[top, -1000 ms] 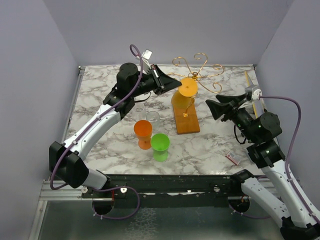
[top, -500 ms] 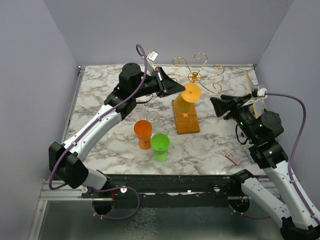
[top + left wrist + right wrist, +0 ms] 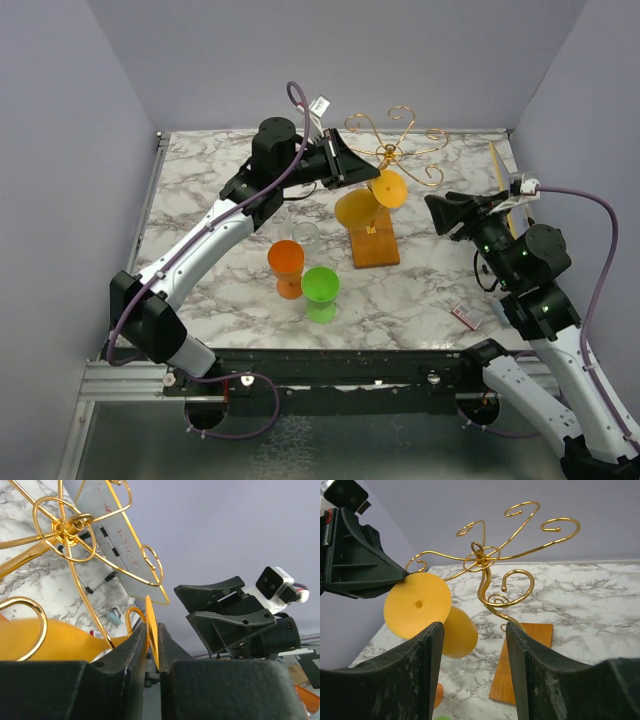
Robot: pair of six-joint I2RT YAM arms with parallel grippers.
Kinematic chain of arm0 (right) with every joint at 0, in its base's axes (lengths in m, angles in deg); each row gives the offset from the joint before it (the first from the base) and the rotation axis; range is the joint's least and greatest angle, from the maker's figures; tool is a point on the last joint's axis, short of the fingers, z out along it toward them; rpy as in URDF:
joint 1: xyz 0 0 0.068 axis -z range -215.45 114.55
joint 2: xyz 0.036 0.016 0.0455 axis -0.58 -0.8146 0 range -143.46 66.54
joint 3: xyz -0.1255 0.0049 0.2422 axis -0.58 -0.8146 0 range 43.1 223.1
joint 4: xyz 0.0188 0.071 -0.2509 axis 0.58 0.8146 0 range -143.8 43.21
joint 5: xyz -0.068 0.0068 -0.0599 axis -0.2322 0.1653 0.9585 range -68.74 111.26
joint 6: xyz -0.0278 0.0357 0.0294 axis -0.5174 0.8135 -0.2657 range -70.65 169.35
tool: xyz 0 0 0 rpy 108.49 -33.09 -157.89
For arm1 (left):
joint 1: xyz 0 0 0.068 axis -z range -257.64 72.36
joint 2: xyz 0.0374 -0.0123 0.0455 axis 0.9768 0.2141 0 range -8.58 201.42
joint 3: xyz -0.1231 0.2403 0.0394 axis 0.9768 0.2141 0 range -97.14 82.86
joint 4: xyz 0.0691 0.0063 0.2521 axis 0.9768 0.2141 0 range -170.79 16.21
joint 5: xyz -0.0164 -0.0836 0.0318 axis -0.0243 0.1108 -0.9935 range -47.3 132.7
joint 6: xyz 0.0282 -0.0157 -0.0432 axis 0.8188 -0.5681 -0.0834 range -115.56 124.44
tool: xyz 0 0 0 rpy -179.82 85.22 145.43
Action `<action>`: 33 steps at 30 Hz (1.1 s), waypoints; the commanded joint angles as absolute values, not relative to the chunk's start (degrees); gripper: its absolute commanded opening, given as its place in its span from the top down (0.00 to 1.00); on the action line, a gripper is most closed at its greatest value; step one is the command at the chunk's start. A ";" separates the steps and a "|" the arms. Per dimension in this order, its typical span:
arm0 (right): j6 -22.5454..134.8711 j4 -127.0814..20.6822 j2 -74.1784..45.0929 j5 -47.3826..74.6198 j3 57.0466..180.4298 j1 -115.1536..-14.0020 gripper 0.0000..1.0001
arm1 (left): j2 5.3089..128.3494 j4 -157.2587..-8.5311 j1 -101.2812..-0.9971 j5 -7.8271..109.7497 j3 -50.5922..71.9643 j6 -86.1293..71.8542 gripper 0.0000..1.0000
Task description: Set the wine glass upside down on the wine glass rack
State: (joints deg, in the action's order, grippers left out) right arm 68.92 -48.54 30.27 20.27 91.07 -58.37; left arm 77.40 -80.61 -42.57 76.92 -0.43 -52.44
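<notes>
My left gripper (image 3: 352, 166) is shut on the flat foot of a yellow wine glass (image 3: 358, 208), which it holds in the air, tilted, with the bowl lower than the foot. The foot (image 3: 390, 188) sits right beside the curled arms of the gold wire wine glass rack (image 3: 398, 140), above its wooden base (image 3: 372, 248). In the left wrist view the jaws pinch the thin foot edge (image 3: 152, 630), with rack arms (image 3: 75, 530) just ahead. My right gripper (image 3: 442, 213) is open and empty to the right of the rack. Its view shows the foot (image 3: 417, 605), the bowl (image 3: 459, 630) and the rack (image 3: 485, 565).
An orange glass (image 3: 286, 262), a green glass (image 3: 321, 288) and a clear glass (image 3: 305, 235) stand left of the wooden base. A small pink item (image 3: 464, 316) lies near the front right. A clear board with a yellow edge (image 3: 505, 170) leans at the back right.
My left gripper has moved right toward the rack, tipping the yellow glass so its foot nears the rack arms. The right gripper has drawn back slightly.
</notes>
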 commanded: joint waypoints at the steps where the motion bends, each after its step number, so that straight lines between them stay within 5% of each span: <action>1: 70.47 -45.48 31.25 23.72 93.43 -58.71 0.42 | 78.56 -76.07 -42.22 74.76 -3.69 -48.54 0.82; 19: 75.11 -32.25 33.66 30.21 95.52 -58.66 0.37 | 76.39 -64.37 -43.78 70.26 -10.40 -38.64 0.28; 33: 71.00 -23.73 27.96 11.35 99.79 -58.66 0.37 | 60.58 -54.86 -45.38 58.14 -1.68 -14.84 0.01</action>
State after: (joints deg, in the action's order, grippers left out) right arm 71.96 -27.21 29.52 16.24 98.04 -58.39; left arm 65.07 -60.78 -45.41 66.49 -3.82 -25.58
